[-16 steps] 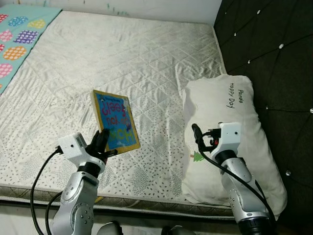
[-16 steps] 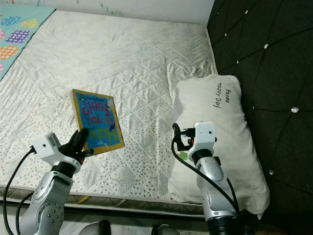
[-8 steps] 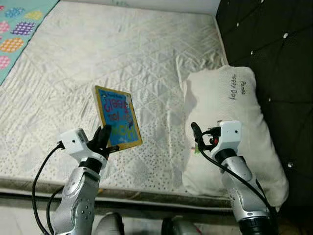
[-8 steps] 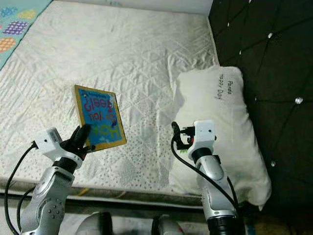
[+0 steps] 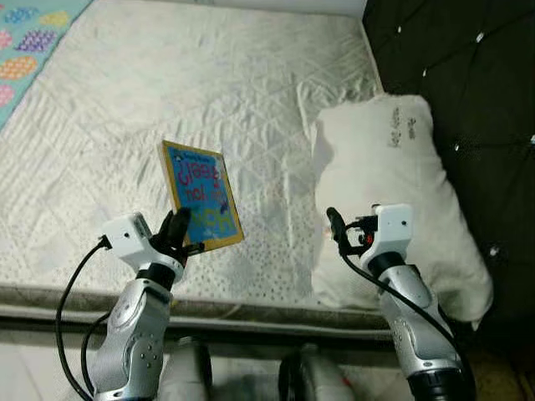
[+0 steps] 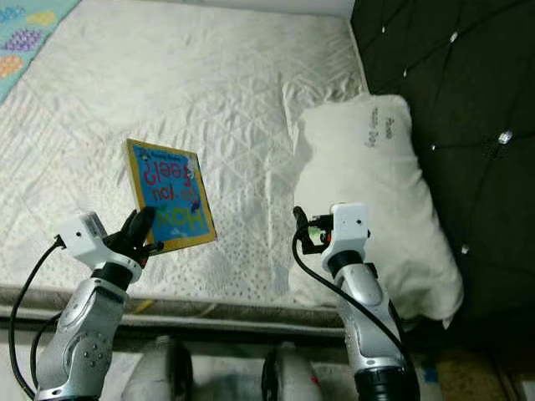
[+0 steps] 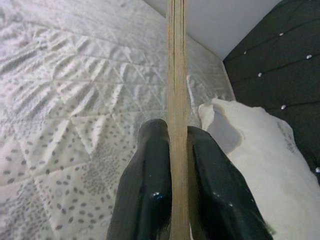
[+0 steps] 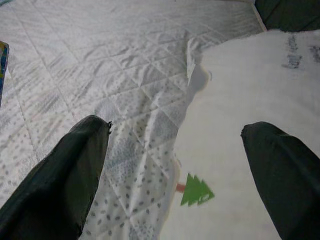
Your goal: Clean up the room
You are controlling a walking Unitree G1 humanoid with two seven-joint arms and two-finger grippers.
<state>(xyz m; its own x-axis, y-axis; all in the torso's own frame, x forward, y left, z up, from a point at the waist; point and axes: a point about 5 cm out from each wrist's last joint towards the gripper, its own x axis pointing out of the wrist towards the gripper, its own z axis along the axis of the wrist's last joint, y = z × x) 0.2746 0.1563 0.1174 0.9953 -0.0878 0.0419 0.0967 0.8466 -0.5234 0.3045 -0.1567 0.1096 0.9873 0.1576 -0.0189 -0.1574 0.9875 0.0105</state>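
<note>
The left gripper [image 5: 177,238] holds the picture book [image 5: 201,197] by its lower edge, both black fingers [image 7: 150,185] clamped flat against the two covers. The book leans back at a slant, clear of the quilted mattress [image 5: 167,92], with its blue cover and yellow border facing the head camera.

Compared with one second ago, the whole scene has shifted in the head views: the mattress edge and the floor strip below it now occupy more of the lower frame, and the robot's feet are visible. This indicates camera motion, consistent with the robot stepping back or straightening from the bed. Relative to the left arm, the book holds the same attitude across all three instants; the grip has not slipped.

The right gripper [image 5: 347,236] hovers over the near end of the white pillow [image 5: 393,175], fingers spread wide apart and holding nothing. Its pose relative to the body is unchanged.

Assessment: the pick-up step appears complete. The book is off the bed and secured, so the next stage is likely transport to a storage location, which is not visible in these frames. The pillow lies against the dark tufted headboard [image 5: 468,83] and seems already in place. A colourful play mat [image 5: 25,50] lies beyond the far left corner of the mattress.

Caution: a thin book held at one edge may swing while walking.
</note>
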